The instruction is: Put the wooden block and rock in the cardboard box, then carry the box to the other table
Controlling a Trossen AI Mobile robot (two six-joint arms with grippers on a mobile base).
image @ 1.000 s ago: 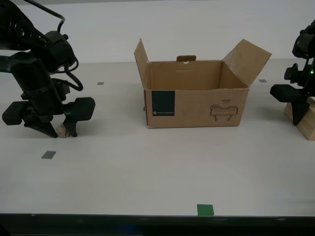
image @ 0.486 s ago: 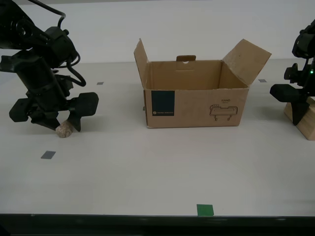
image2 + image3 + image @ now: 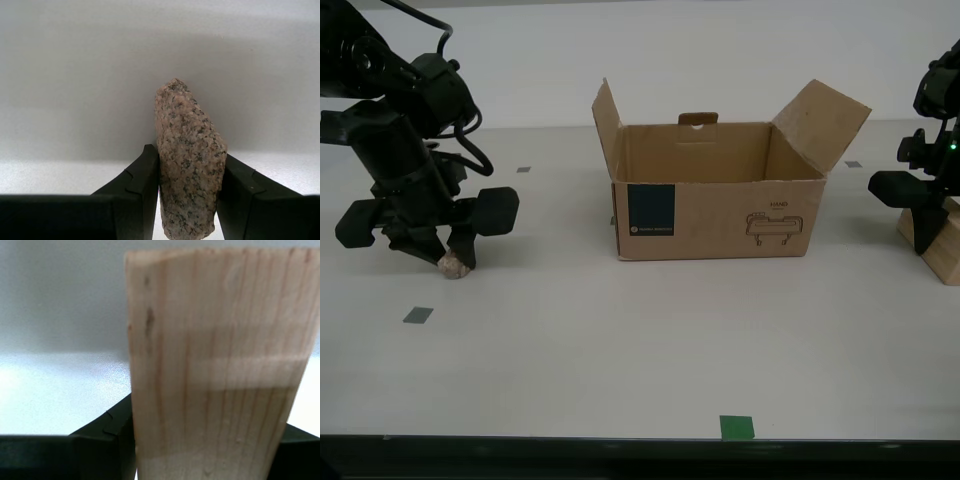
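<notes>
Status, exterior view L→R.

L side: my second gripper (image 3: 448, 258) sits low over the worktop (image 3: 620, 340), fingers (image 3: 142, 175) clamped on the rock (image 3: 454, 265). Second wrist view confirms: rock (image 3: 187, 165) pinched between both fingers, contact on both flanks, long axis running away from the gripper. In the exterior view the rock looks at or barely off the surface; can't tell if it's airborne. A grey tape square (image 3: 417, 315) lies just in front, another small one (image 3: 524, 170) further back.

Centre: the cardboard box (image 3: 720, 215) stands upright, flaps open, navy label facing cam. Visible interior looks empty, but the floor of the box is hidden by the front wall, so not certain. Well apart from both grippers.

R side: my first gripper (image 3: 925, 235) at the frame edge, on the wooden block (image 3: 938, 245). First wrist view: block (image 3: 220, 370) fills the gap between the fingers (image 3: 107, 432), grain running lengthwise, so fingers closed on it. Block appears tilted, lower corner resting on or near the worktop; partly cut off by the frame.

Progress est.: early. Both items gripped, neither in the box. Left: lift + transfer rock, same for block, release each inside, then grasp box and carry to the other table (not in view). Green tape mark (image 3: 737, 428) at the front edge.
</notes>
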